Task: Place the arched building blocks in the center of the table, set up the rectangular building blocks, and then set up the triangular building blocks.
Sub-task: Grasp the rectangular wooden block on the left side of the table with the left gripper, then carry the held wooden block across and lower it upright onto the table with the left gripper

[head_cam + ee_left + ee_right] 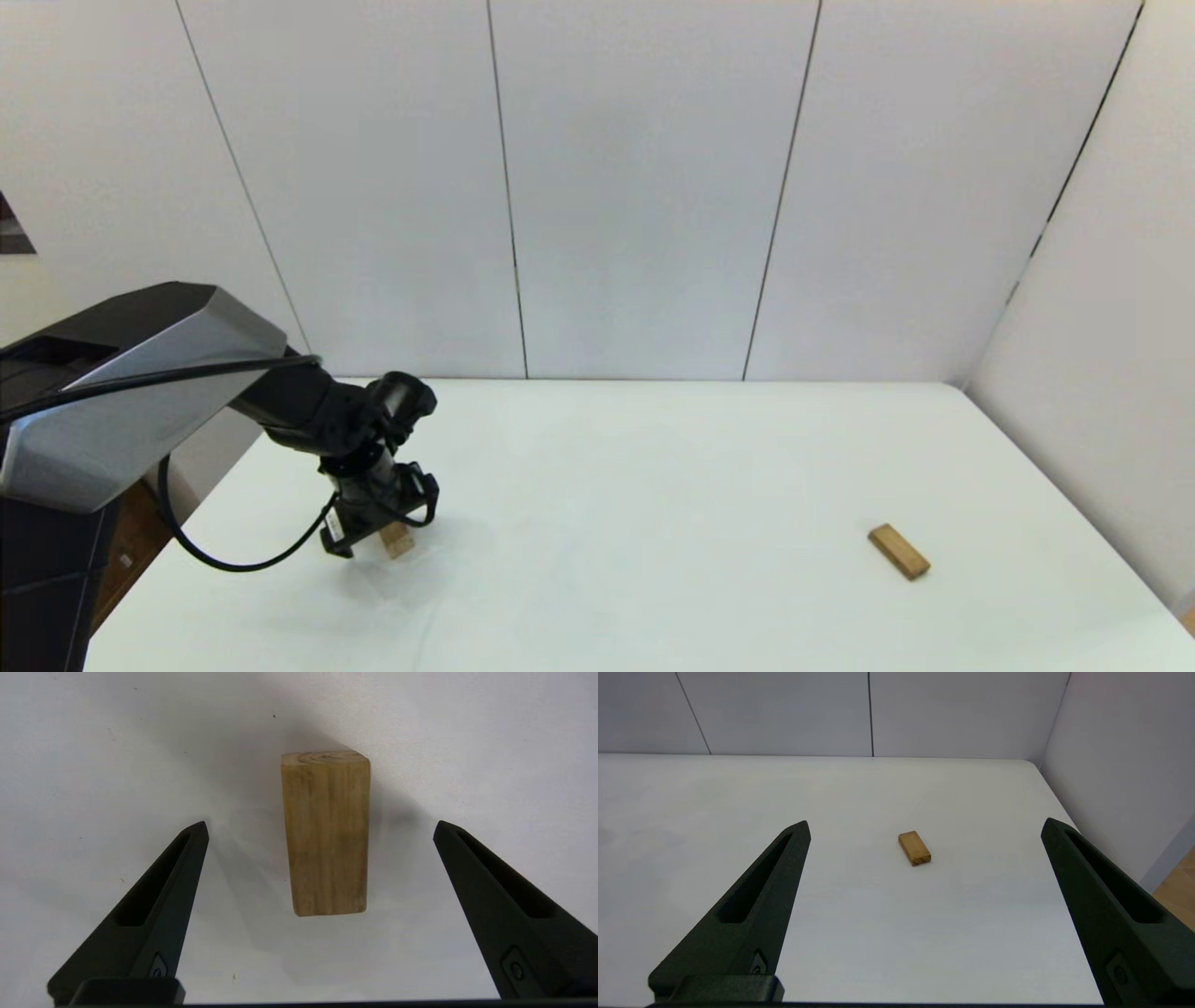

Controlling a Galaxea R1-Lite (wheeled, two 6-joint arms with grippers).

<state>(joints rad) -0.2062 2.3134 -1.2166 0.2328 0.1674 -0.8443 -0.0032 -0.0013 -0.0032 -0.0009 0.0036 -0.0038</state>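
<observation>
Left gripper [320, 828] hangs low over the near-left part of the white table [653, 485], fingers spread wide. A chunky light-brown wooden block, taken to be the arched block [325, 833], sits between the two fingers [159, 896], clear gap on both sides, touching neither. In the head view the same block [398, 539] peeks out just beside the claw, down on the tabletop. Arch cut-out not visible from here.

Handling judgement: solid wood, rigid, light, won't deform or break. Faces look smooth with slightly rounded edges, so some slip risk if pinched near a corner. Best hold is across the two long flat side faces, about mid-length, fingers square to the grain. The claw looks already lined up for that; it likely needs to drop a bit and close.

Right gripper [924, 826] is parked out of the head view, fingers also wide, holding nothing. The flat rectangular slab [914, 848] lies ahead of it, well apart, flat on the table; head view has it [899, 551] on the near-right side. Triangular wedge not seen in any view.
</observation>
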